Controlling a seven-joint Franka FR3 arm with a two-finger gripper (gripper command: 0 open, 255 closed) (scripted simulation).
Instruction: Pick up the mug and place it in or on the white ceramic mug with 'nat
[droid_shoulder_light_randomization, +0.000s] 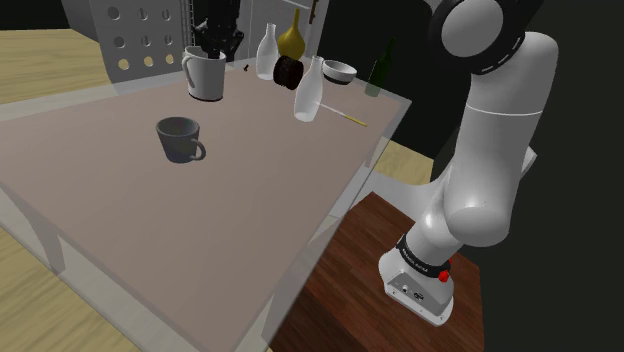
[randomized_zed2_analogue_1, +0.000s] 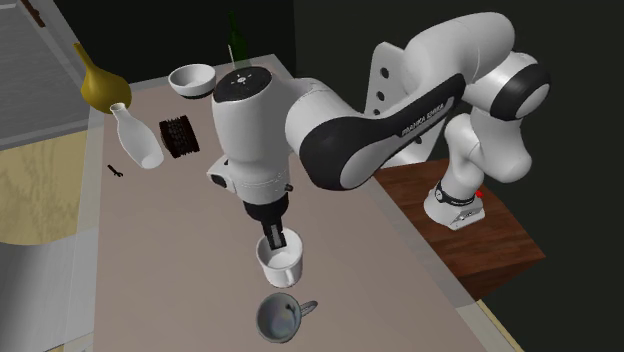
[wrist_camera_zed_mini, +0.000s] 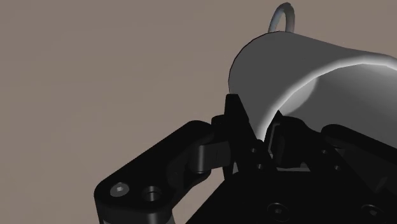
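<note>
- Where the gripper (randomized_zed2_analogue_1: 274, 240) meets the white mug (randomized_zed2_analogue_1: 281, 264), its two fingers pinch the mug's wall at the rim, one finger inside and one outside.
- White mug, orientation: long axis near vertical, mouth up, with a slight lean noted in the shoulder view. Its handle (droid_shoulder_light_randomization: 188, 68) faces that view's left; in the wrist view it lies on the side away from the gripper.
- White mug, position: beyond the grey mug (droid_shoulder_light_randomization: 180, 139) in the shoulder view, near it but apart.
- Support: it cannot be told whether the white mug's base rests on the table (droid_shoulder_light_randomization: 150, 230) or hangs just above it.
- Grey mug: upright on the table, mouth up, untouched.
- Farther beyond the grey mug stand a white bottle (droid_shoulder_light_randomization: 308, 92), a yellow vase (droid_shoulder_light_randomization: 292, 38) and a white bowl (droid_shoulder_light_randomization: 340, 70).
</note>
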